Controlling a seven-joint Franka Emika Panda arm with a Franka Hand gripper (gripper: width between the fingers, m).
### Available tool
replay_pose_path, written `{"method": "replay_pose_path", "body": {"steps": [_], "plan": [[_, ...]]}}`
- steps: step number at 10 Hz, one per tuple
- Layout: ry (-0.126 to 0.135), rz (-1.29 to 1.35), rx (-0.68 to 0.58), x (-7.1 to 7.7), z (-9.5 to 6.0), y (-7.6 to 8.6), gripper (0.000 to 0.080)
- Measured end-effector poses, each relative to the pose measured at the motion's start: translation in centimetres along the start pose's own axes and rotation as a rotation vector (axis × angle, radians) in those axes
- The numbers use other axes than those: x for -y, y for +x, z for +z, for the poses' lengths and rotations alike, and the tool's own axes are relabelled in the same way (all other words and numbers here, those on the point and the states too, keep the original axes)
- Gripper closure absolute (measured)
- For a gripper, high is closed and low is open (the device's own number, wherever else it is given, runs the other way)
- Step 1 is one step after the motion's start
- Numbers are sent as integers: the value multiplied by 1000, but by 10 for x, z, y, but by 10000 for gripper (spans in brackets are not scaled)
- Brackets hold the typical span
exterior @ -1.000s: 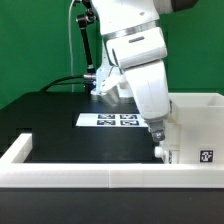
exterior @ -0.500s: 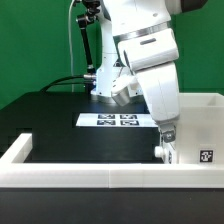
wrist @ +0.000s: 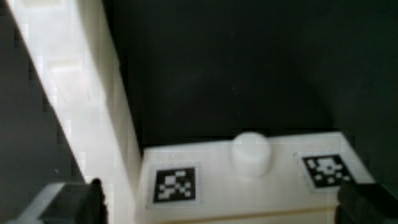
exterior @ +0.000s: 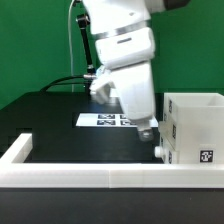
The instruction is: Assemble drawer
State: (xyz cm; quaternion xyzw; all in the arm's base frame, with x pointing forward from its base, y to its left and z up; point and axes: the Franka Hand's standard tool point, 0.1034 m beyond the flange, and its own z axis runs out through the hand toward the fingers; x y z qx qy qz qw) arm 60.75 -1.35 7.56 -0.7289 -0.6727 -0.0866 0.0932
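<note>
Drawer casing (exterior: 193, 128): white, box-shaped, upright with open top, long axis vertical; stands on the black surface (exterior: 60, 118) at the exterior view's right, against the white rail (exterior: 90, 173). Tag faces the camera. Bare black surface lies open to the exterior view's left. Marker board (exterior: 108, 120) flat behind. Fingers (exterior: 150, 133) low, just beside the casing's edge; spread wide open.

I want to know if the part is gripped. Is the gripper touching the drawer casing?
Cannot tell. In the exterior view the gripper hangs right beside the drawer casing, its fingertips too small and blurred to show contact or gap; the wrist view doesn't settle it either.
</note>
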Motion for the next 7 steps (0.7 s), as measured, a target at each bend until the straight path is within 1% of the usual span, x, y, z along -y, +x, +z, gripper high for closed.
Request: {"method": "replay_pose_path", "body": {"steps": [1,3,7], "plan": [[-29,8,12,2,-8,-4,150],[-21,9,10,4,-4,-4,150],[-19,11,9,5,-3,-5,150]]}}
